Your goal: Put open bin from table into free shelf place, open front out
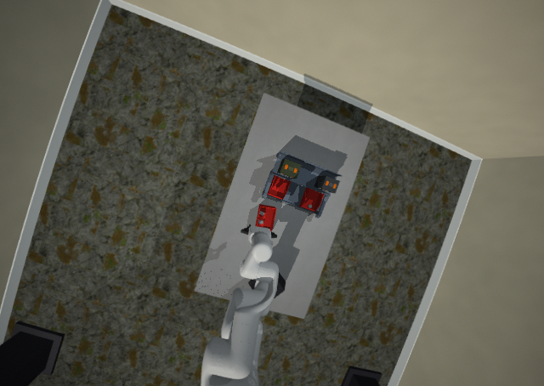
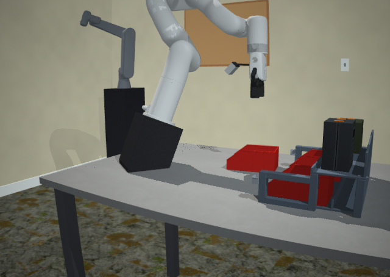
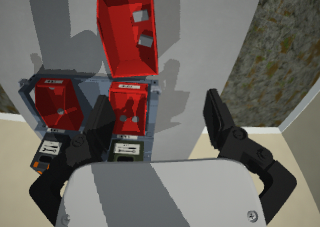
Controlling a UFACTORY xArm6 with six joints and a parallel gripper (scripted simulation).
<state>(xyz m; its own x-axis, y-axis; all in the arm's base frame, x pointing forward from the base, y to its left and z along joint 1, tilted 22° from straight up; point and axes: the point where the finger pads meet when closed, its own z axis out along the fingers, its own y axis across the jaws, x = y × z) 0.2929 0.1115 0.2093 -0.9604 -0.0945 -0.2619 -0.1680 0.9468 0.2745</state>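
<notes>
The end effector [image 2: 256, 91] hangs high above the counter [image 2: 195, 192], fingers pointing down, spread fully apart with nothing between them. In the wrist view both dark fingers splay wide to either side.

The loose red bin [image 2: 253, 158] rests flat on the counter, apart from the shelf [image 2: 284, 176] and just to the left of it in the exterior view. Seen from the wrist, two small grey parts [image 3: 142, 27] lie inside it.

On the shelf, two more red bins [image 1: 278, 186] stand in the front row with a gap between them. Behind them sit a black box [image 2: 337, 144] and an olive box [image 1: 290, 167], each with orange marks on top.
</notes>
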